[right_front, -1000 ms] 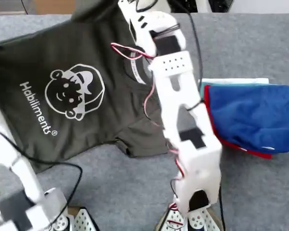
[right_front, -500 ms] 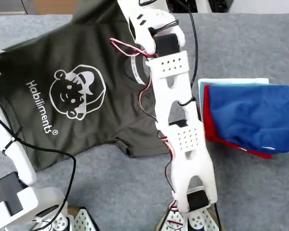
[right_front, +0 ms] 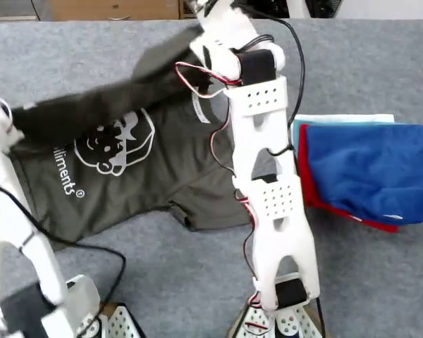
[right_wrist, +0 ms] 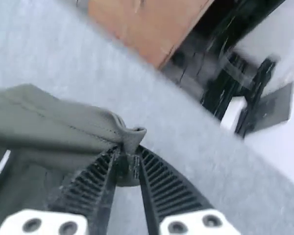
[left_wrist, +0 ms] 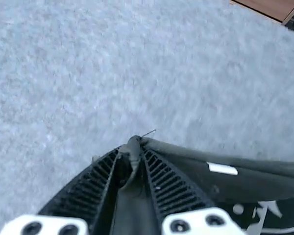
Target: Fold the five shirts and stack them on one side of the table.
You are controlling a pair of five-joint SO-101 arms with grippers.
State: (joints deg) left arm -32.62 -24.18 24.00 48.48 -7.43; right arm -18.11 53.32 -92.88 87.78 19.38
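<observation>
Grey felt desk: left hand and right hand are each pinching shut on the dark olive shirt, its lifted edge stretching between them; the near hem is lying flat, probably the fold's target. The folded stack is lying to the right.

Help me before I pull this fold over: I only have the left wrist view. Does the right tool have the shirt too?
Observer: Yes. In its own wrist view the right tool is shut on a hem of the dark shirt.
Operator: How far over is the raised edge?
Observer: In the high view it hangs across the top of the white print and hides its upper part.
Operator: Where is the folded stack?
Observer: A blue shirt lies on top of a red one on the table. They are on the other side of the right arm from the dark shirt.
</observation>
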